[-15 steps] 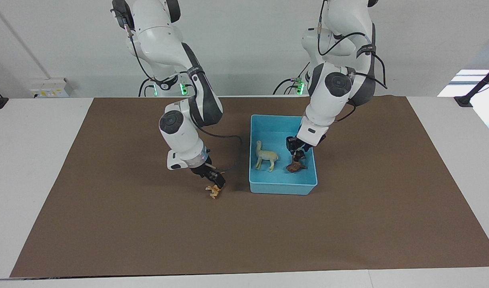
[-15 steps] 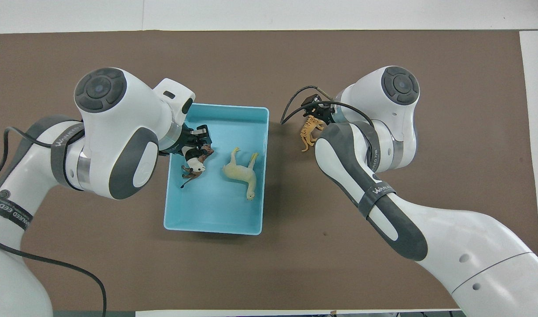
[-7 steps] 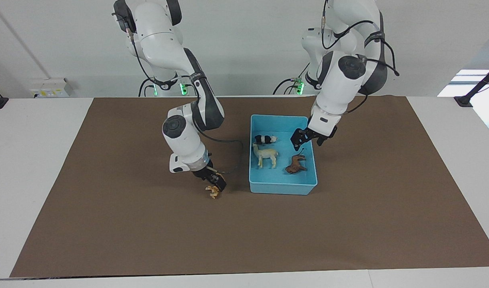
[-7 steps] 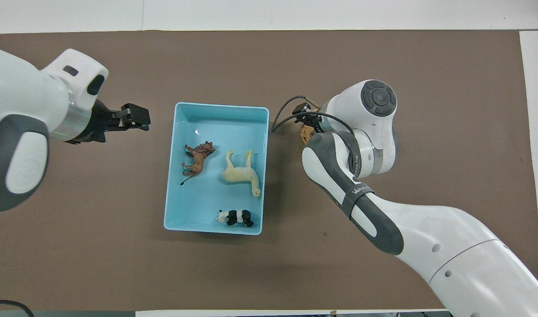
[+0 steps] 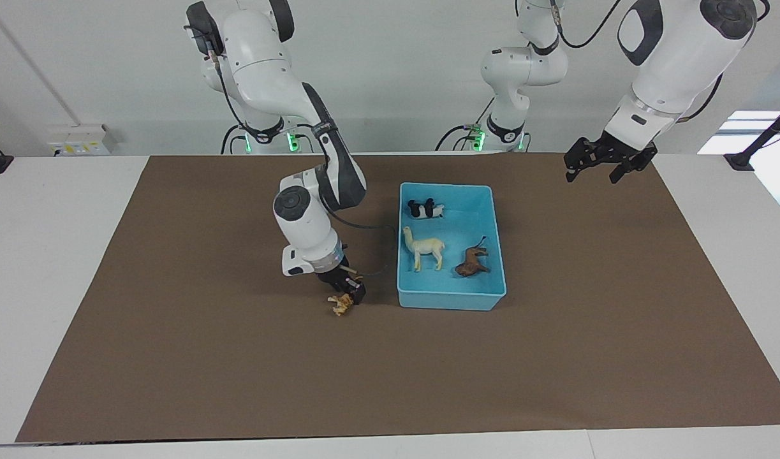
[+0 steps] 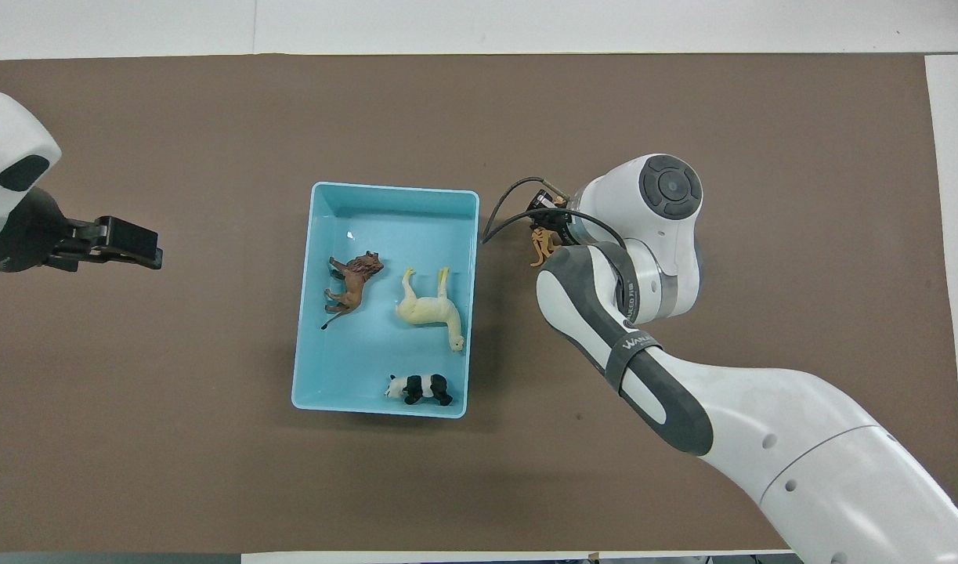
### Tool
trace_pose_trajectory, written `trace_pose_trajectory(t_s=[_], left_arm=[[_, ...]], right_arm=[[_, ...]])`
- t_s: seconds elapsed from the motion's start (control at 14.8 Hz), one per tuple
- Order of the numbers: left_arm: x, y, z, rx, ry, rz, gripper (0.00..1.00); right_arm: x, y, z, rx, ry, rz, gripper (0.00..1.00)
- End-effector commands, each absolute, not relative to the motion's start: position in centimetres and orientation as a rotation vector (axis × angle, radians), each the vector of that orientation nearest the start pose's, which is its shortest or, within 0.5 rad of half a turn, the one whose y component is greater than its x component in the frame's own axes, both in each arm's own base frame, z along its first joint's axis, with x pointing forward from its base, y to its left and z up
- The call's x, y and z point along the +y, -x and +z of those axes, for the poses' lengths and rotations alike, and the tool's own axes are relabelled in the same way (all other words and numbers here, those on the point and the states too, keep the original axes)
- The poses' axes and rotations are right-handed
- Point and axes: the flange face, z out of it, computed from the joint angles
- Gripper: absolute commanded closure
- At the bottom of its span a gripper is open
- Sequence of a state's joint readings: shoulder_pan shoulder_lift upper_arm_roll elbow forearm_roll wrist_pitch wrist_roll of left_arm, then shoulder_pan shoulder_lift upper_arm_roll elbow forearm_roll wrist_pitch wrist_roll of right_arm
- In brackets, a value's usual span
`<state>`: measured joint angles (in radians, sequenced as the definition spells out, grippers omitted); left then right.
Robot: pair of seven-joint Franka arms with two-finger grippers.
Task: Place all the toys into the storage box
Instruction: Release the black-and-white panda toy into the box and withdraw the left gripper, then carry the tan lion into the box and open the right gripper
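Note:
The light blue storage box stands mid-mat and also shows in the overhead view. In it are the cream llama, the brown animal and the panda. The orange tiger lies on the mat beside the box, toward the right arm's end. My right gripper is down on the tiger, and its wrist hides part of the tiger from above. My left gripper is open and empty, raised over the mat toward the left arm's end.
A brown mat covers most of the white table. A black cable loops from the right wrist close to the box's rim.
My left gripper let go of the panda in the box, then rose and swung away toward its own end. My right wrist shifted a little toward the box. The tiger stayed in place.

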<state>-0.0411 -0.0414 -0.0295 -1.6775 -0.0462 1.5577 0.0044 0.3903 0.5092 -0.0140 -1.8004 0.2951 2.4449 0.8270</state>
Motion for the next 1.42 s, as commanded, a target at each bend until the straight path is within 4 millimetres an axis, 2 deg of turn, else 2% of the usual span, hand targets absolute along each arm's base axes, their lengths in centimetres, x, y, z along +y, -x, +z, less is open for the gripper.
trace_pose_trajectory(t_s=[0.0, 0.14, 0.2, 0.34, 0.47, 0.54, 0.61, 0.68, 0.81, 0.95, 1.02, 1.08, 1.15, 1.22, 1.29, 1.35], left_arm=[[-3.9, -53.4, 60.0, 0.152, 3.150, 0.151, 0.00], [-4.1, -53.8, 59.6, 0.173, 3.154, 0.129, 0.00], [-4.2, -54.3, 59.5, 0.187, 3.154, 0.098, 0.00], [-4.4, -54.8, 58.9, 0.193, 3.153, 0.129, 0.00], [-4.5, -56.0, 59.4, 0.199, 3.157, 0.146, 0.00], [-5.3, -55.9, 59.5, 0.221, 3.158, 0.149, 0.00], [-5.8, -55.5, 59.3, 0.235, 3.157, 0.168, 0.00], [-5.0, -55.1, 59.4, 0.221, 3.157, 0.185, 0.00], [-4.5, -55.2, 59.6, 0.260, 3.159, 0.163, 0.00], [-4.2, -55.4, 59.7, 0.282, 3.157, 0.140, 0.00], [-4.2, -55.5, 59.8, 0.279, 3.157, 0.118, 0.00], [-4.3, -55.7, 59.8, 0.279, 3.157, 0.104, 0.00], [-4.4, -55.8, 59.9, 0.278, 3.157, 0.085, 0.00], [-4.6, -55.9, 59.9, 0.283, 3.157, 0.070, 0.00], [-4.3, -56.1, 60.0, 0.278, 3.158, 0.053, 0.00], [-4.2, -56.2, 60.2, 0.275, 3.157, 0.041, 0.00]], right_arm=[[24.0, -62.5, 28.9, 0.910, 2.753, 0.025, 1.00], [24.5, -63.9, 33.4, 0.890, 2.757, 0.091, 1.00], [24.7, -64.3, 36.5, 0.872, 2.749, 0.091, 1.00], [24.5, -64.6, 41.0, 0.854, 2.725, 0.066, 1.00], [25.5, -64.9, 45.0, 0.850, 2.674, 0.078, 1.00], [26.9, -64.9, 47.2, 0.878, 2.605, 0.093, 1.00], [28.1, -64.7, 48.4, 0.938, 2.541, 0.111, 1.00], [31.8, -63.5, 49.3, 0.996, 2.496, 0.126, 1.00], [38.9, -61.1, 50.8, 1.016, 2.365, 0.028, 1.00], [42.8, -58.9, 50.2, 1.024, 2.321, 0.020, 0.99], [44.1, -57.9, 49.9, 1.024, 2.326, 0.040, 0.60], [44.6, -57.1, 49.0, 1.030, 2.343, 0.059, 0.26], [44.4, -56.6, 48.1, 1.040, 2.359, 0.073, 0.17], [44.1, -56.4, 47.8, 1.045, 2.366, 0.076, 0.14], [43.8, -56.4, 47.5, 1.052, 2.370, 0.080, 0.02], [43.3, -56.7, 47.4, 1.057, 2.374, 0.078, 0.00]])
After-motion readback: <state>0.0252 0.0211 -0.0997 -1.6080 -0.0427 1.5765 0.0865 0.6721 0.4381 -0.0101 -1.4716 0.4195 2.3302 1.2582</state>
